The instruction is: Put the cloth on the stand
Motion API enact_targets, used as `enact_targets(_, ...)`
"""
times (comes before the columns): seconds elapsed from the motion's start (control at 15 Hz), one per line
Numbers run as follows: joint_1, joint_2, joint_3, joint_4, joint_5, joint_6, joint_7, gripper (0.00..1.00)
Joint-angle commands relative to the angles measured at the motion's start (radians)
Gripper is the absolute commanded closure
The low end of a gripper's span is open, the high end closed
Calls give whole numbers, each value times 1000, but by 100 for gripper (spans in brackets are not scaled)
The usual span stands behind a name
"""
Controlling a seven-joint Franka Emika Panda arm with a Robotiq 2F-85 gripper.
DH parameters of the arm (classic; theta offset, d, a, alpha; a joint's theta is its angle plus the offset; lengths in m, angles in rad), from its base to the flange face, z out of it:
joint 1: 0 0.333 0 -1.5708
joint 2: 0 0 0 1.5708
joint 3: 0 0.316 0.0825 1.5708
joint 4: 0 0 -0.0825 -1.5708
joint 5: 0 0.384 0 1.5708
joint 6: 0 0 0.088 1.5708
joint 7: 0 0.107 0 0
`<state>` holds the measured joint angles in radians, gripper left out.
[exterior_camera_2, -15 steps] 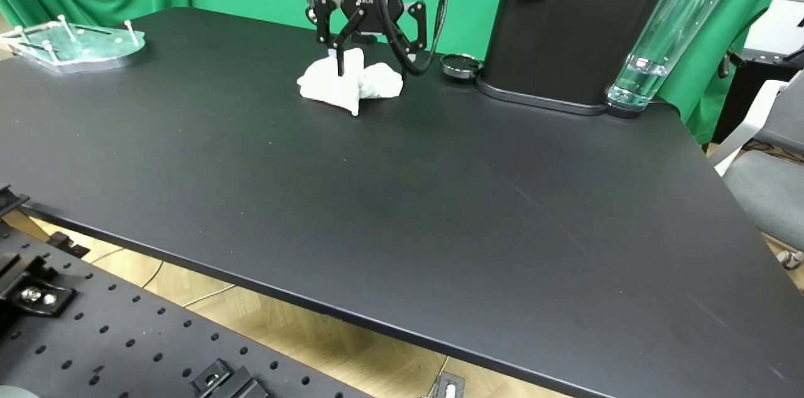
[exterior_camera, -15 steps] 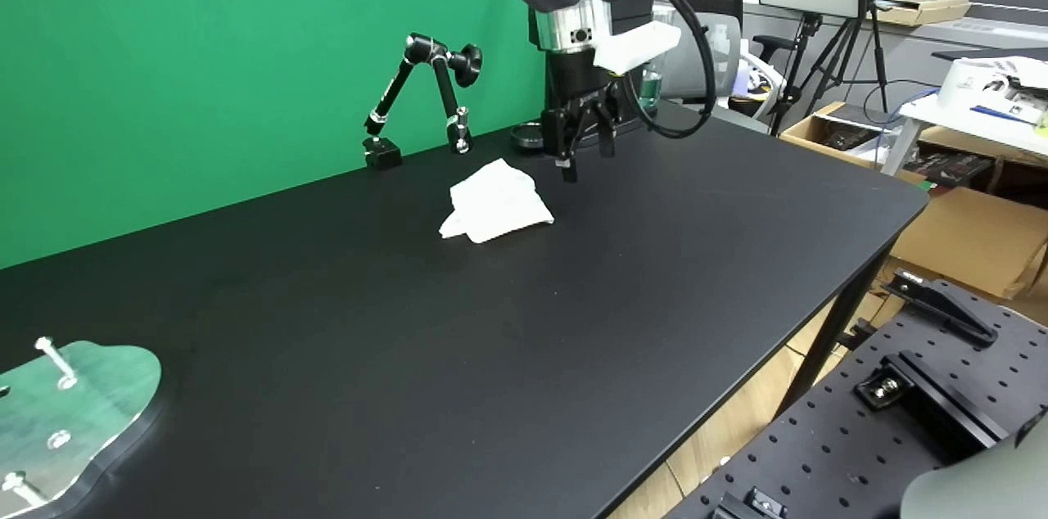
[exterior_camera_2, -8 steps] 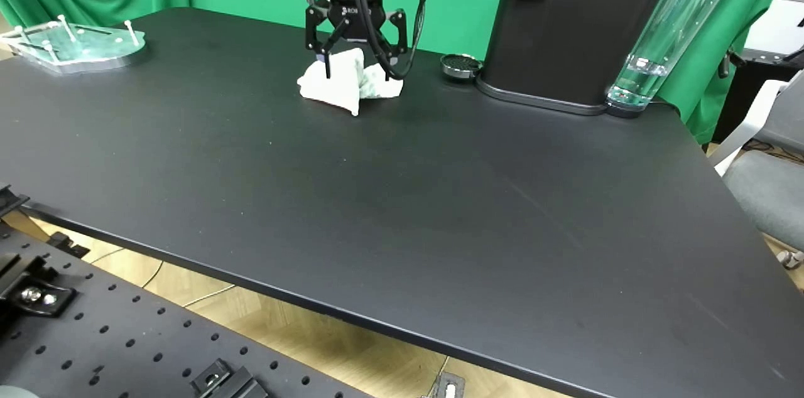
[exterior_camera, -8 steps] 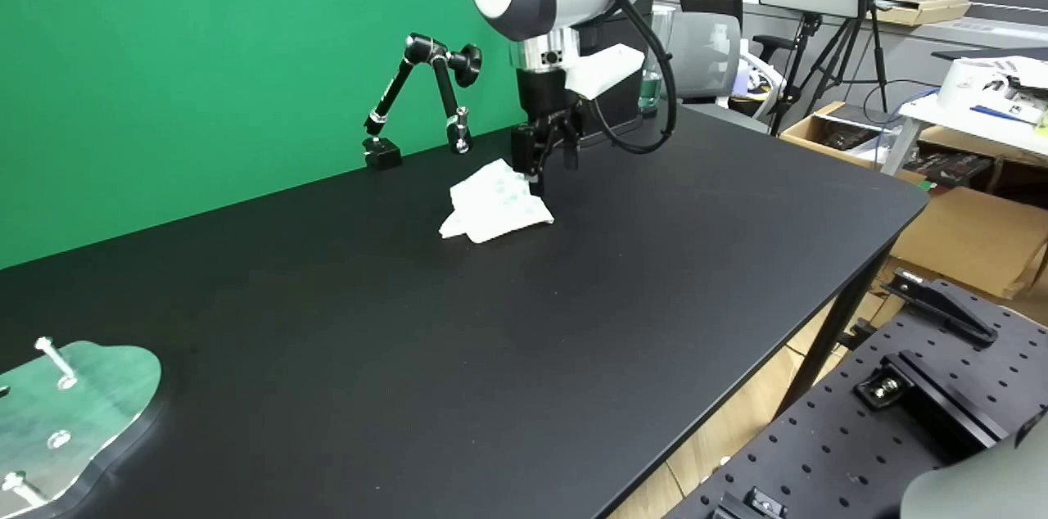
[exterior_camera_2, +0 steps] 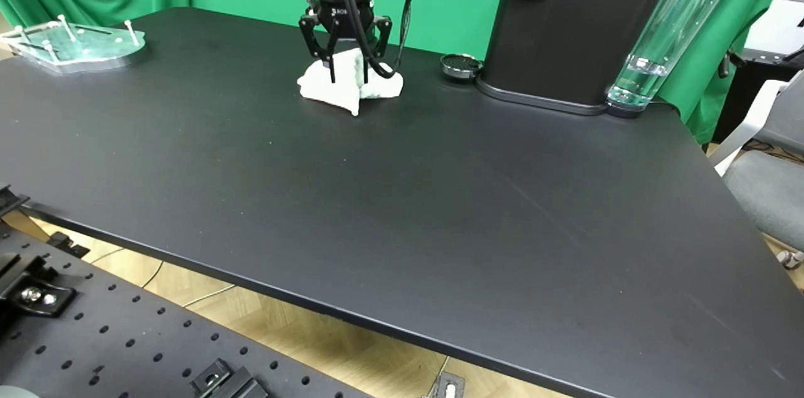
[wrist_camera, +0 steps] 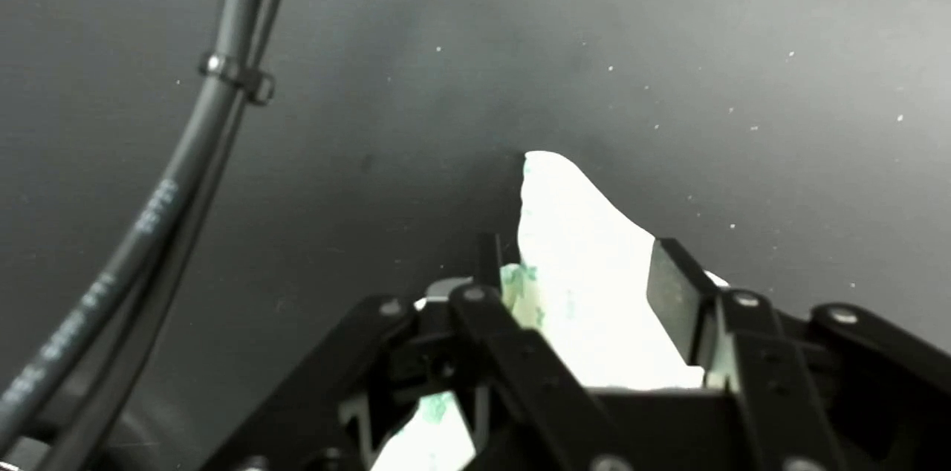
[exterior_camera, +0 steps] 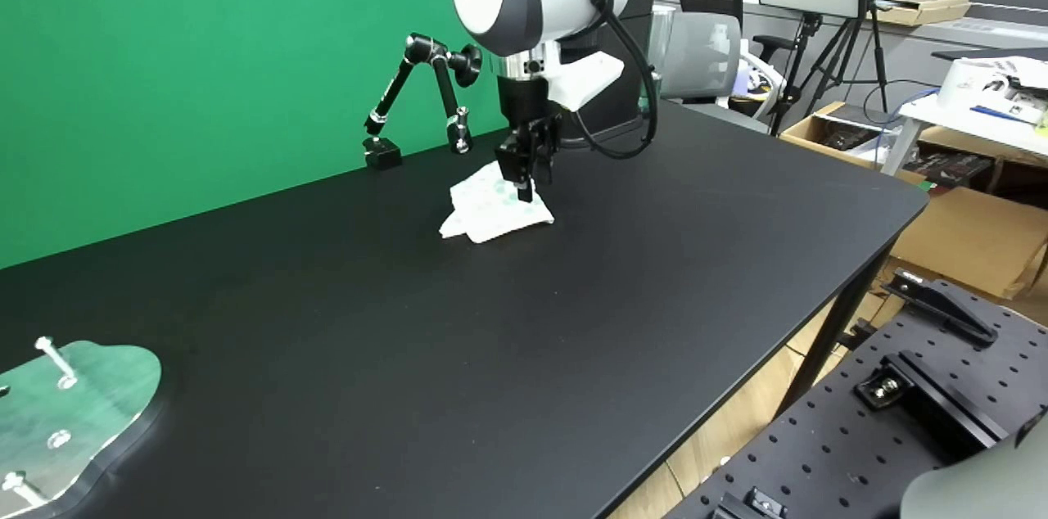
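Note:
A crumpled white cloth with faint green print lies on the black table in both exterior views (exterior_camera: 491, 216) (exterior_camera_2: 342, 96). It fills the space between the fingers in the wrist view (wrist_camera: 587, 285). My gripper (exterior_camera: 524, 190) is low over the cloth, pointing down. Its two fingers are apart with cloth between them (exterior_camera_2: 348, 78); whether both fingertips touch it I cannot tell. In the wrist view the gripper (wrist_camera: 576, 255) is partly open. A low green-tinted platform with several upright white pegs (exterior_camera: 115, 376) (exterior_camera_2: 94, 43), perhaps the stand, is far from the gripper.
A black jointed arm (exterior_camera: 419, 52) stands by the green wall behind the cloth. A tall black machine (exterior_camera_2: 559, 34) with a clear water tank (exterior_camera_2: 659, 46) and a round metal tin (exterior_camera_2: 460, 66) are beside the cloth. Cables hang from the wrist (wrist_camera: 186, 151).
The gripper has moved down over the cloth, leftward in both exterior views. Its fingers have come closer together. The cloth has stayed in place.

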<state>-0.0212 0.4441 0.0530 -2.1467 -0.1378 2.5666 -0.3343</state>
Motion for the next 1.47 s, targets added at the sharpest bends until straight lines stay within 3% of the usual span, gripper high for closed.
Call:
enact_targets(0.0,0,20,4,13,-5,29,5,75)
enact_targets(0.27,-2,21,8,12,4,35,13,99)
enact_targets(0.93,23,-80,-14,25,-15,21,74,100)
enact_targets(1.13,53,-132,-25,102,-35,-97,122,100)
enact_targets(1.4,112,-189,-19,264,-99,-341,223,100)
